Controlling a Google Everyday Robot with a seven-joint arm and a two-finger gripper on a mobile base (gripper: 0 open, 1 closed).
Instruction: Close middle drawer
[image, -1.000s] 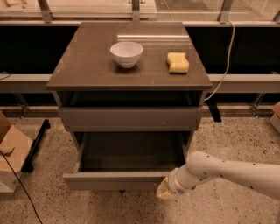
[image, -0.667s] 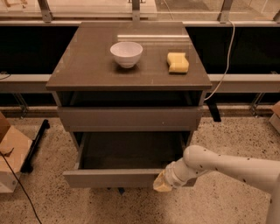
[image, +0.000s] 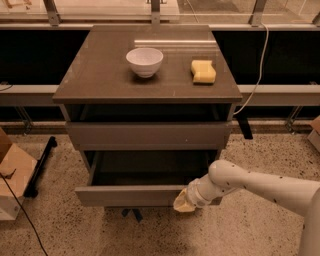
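Gripper has shifted in toward the cabinet and slightly left. The middle drawer sits slightly further in than before, still pulled well out below the top drawer. Far left: cardboard box on the floor. On the cabinet top: white bowl, then a yellow sponge to its right, apart. Gripper is against the right end of the middle drawer's front panel; can't tell whether the claw is wide or narrow. White arm enters from the right.
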